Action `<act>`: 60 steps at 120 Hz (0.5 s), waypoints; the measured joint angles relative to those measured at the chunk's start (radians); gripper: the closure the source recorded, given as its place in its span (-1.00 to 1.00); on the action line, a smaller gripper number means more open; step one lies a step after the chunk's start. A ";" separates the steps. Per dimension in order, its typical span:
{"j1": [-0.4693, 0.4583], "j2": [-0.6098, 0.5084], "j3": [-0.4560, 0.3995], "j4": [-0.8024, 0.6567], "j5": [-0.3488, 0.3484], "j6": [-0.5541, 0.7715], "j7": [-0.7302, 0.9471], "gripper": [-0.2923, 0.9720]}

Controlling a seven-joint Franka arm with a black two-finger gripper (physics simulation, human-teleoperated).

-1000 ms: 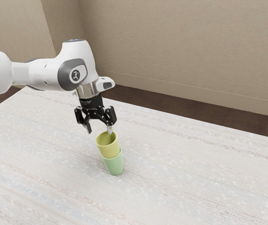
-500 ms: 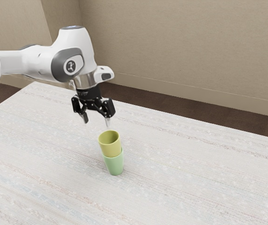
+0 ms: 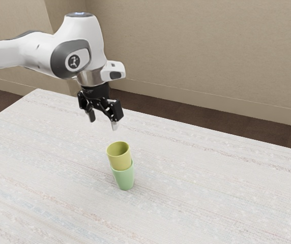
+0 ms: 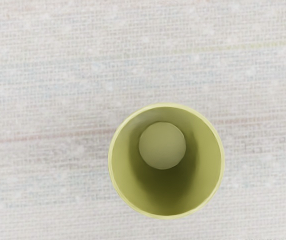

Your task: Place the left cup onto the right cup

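My tool (image 3: 103, 122) hangs in the air above the stack, fingers spread wide with nothing between them, well clear of both cups. The yellow-green cup (image 3: 119, 154) sits nested in the mouth of the green cup (image 3: 123, 178), tipped a touch toward the exterior view's left, on the pale tabletop (image 3: 211, 193). On my wrist camera I'm looking straight down into the yellow-green cup (image 4: 166, 192), directly beneath the hand.
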 joint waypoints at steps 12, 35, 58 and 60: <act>-0.011 0.003 0.006 0.026 0.037 -0.006 0.049 -0.54; -0.036 0.012 0.023 0.082 0.062 -0.027 0.144 -0.54; -0.035 0.022 0.026 0.126 0.066 -0.055 0.216 -0.54; -0.035 0.022 0.027 0.132 0.066 -0.058 0.222 -0.54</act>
